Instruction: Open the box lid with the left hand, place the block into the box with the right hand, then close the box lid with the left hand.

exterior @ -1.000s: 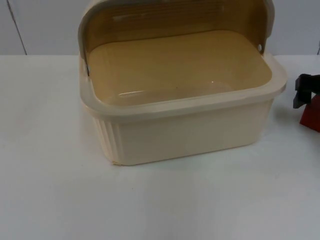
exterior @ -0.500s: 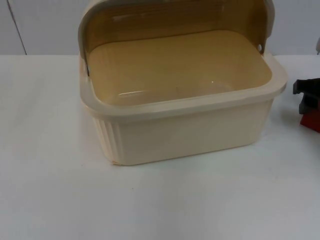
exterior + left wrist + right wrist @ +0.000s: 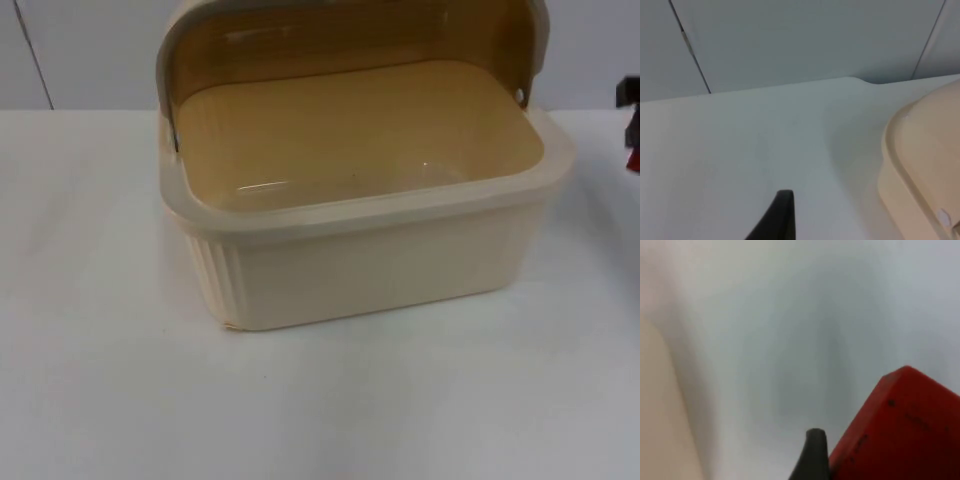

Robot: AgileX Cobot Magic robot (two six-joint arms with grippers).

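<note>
Block [image 3: 900, 425] against right claw [image 3: 630, 125] (lifted)

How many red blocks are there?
1: the red block sits against the right end effector at the table's right edge, beside the open box. Others may be out of view.

The right pincer [image 3: 630, 108] is cut off by the top view's right edge, so only a black sliver shows, with a scrap of the red block [image 3: 633, 160] beneath it (too little to tell how its jaws stand). In the right wrist view the block [image 3: 900, 430] runs off the frame, and one black fingertip [image 3: 812, 455] beside it is blurred. The box lid [image 3: 350, 40] is cropped at the top view's upper edge. In the left wrist view the box [image 3: 925, 165] is cut off, and the left pincer shows just one fingertip [image 3: 777, 217].
</note>
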